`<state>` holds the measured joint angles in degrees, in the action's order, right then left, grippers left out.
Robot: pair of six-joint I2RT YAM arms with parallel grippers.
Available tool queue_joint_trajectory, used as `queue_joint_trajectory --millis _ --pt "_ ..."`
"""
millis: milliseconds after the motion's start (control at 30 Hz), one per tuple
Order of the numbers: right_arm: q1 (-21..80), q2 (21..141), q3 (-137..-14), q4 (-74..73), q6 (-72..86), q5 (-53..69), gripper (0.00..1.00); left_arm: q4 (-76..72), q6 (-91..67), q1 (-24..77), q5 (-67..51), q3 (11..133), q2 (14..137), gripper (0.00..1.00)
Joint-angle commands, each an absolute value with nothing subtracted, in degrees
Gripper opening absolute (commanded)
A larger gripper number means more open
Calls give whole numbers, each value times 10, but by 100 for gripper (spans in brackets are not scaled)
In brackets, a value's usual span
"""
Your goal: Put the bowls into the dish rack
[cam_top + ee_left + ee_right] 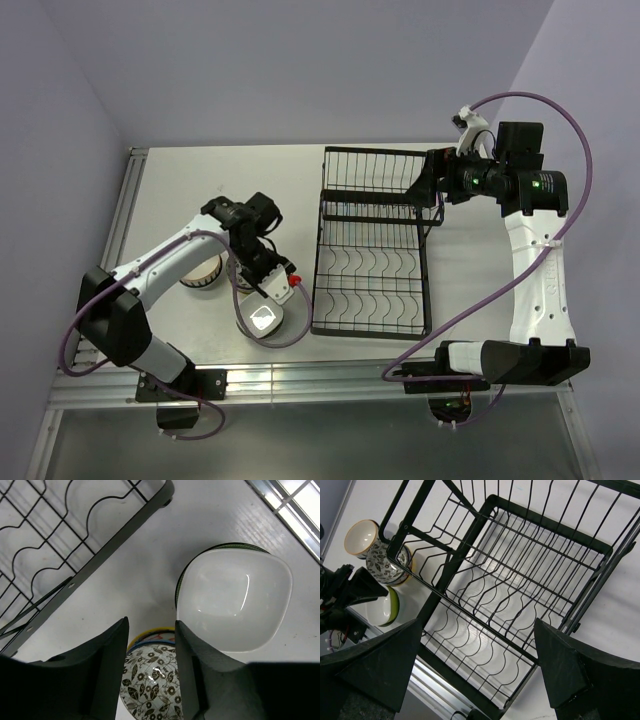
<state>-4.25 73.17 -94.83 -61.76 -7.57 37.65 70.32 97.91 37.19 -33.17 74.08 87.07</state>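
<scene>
The dish rack [372, 250] holds no bowls yet. It lies beneath the right gripper [477, 625], which is spread wide and carries nothing, probably to keep the slots accessible. The left gripper [150, 625] is half spread with nothing visibly pinched. The white bowl [232, 600] lies just beyond its right fingertip. The patterned bowl [150, 680] shows through the gap between its fingers and is possibly the next pick.

- You have a glossy, smooth, glazed white bowl [234, 600].
- Your dish rack [107, 552] is black metal wire, slightly shiny.
- Your table [220, 515] looks smooth, matt white.
</scene>
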Motion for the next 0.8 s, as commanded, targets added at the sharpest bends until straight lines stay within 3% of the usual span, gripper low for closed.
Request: queue_joint_trajectory --millis 0,367,767 --pt "-40 725 -954 -621 -88 393 100 731 1017 380 -321 727 877 47" --pt "-40 733 -954 -616 -81 389 100 651 991 399 -311 644 867 45" --pt "-40 731 -952 -617 -79 385 100 647 983 399 -302 662 902 37"
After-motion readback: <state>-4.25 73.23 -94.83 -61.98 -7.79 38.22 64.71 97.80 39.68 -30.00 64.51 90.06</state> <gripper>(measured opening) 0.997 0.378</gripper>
